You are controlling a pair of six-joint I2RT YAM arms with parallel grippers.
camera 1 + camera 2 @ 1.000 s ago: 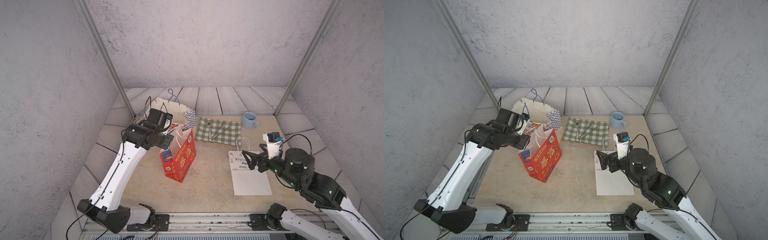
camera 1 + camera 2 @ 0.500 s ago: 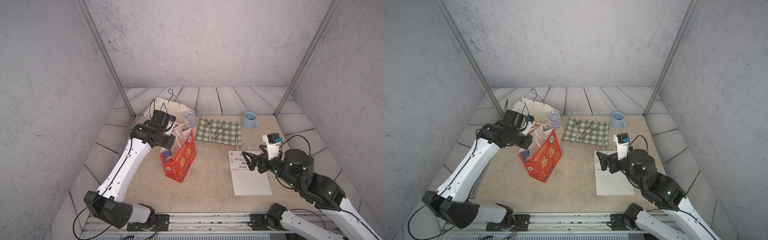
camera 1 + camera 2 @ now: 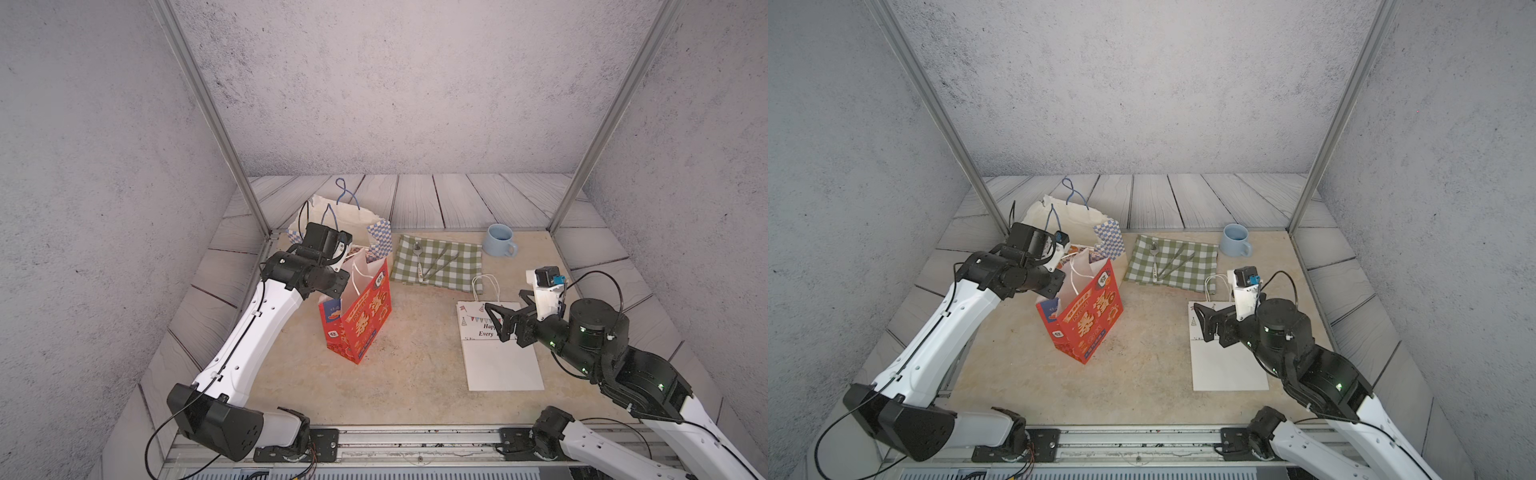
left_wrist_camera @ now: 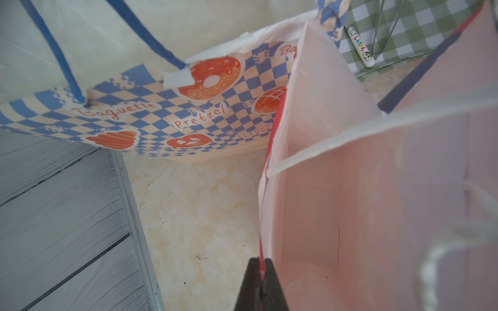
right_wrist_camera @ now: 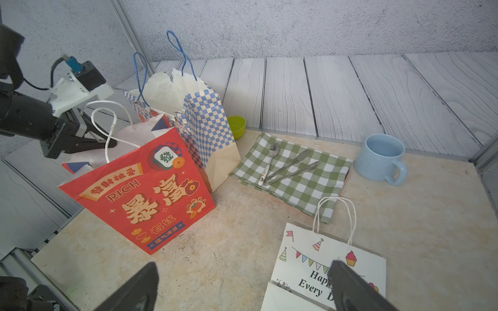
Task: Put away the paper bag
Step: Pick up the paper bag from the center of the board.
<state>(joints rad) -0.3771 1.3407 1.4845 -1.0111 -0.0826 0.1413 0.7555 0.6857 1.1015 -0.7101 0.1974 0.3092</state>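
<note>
Wide view first: the beige table [image 3: 415, 374] carries everything, with both arms reaching in from the near rail. The left arm [image 3: 257, 332] stretches over the table's left side, and the wrist view shows the left gripper [image 4: 260, 265] pinched tight on the near rim of the red paper bag [image 3: 361, 320], paper clamped between the two black tips. That bag stands upright and gaping, left of centre, white cord handles flopping over its mouth. The right arm [image 3: 602, 345] leans in from the other side, and the right gripper [image 5: 242, 268] hovers with jaws spread wide and nothing in them, high above the printed end of the white paper bag [image 3: 503, 361]. That one lies flat on the table's right side, its handles reaching the corner of the green checked cloth [image 3: 453, 266]. Behind the red bag, touching it, stands the blue checkered bag [image 3: 380, 239], torn along its top. A blue mug [image 3: 500, 241] sits in the far right corner. A green bowl [image 5: 236, 126] peeks out behind the checkered bag. On the cloth lie tongs [image 3: 442, 262] and a spoon [image 3: 419, 257], side by side.
</note>
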